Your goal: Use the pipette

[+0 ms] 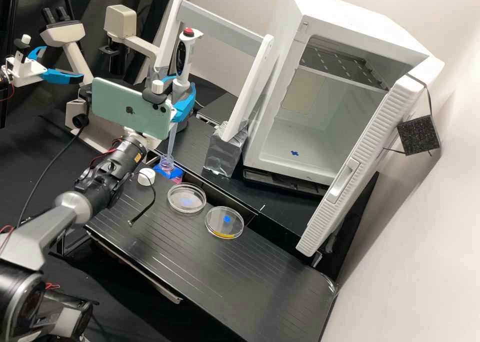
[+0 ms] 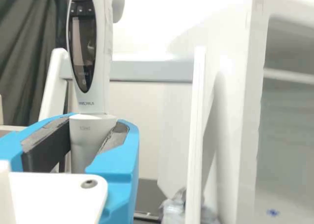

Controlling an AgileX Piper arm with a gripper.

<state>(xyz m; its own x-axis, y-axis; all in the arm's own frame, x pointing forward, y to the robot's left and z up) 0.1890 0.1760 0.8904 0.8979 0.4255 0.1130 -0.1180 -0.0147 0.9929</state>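
Note:
In the high view my gripper [image 1: 181,101] is shut on the pipette [image 1: 183,64], which stands nearly upright with its red button on top. Its long clear tip reaches down into the mouth of a small clear bottle [image 1: 167,163]; the tip's exact depth cannot be told. The bottle is on a blue and pink holder [image 1: 175,174] at the bench edge. In the wrist view the gripper [image 2: 92,140] has its dark-padded blue fingers around the grey lower part of the pipette [image 2: 101,67], its display above them.
Two clear petri dishes [image 1: 186,198] [image 1: 224,222] lie on the black bench [image 1: 240,277], near a white cap [image 1: 146,177]. A white frame [image 1: 250,89] rises behind the pipette, beside an open white incubator [image 1: 310,137]. A microscope [image 1: 120,24] stands behind left.

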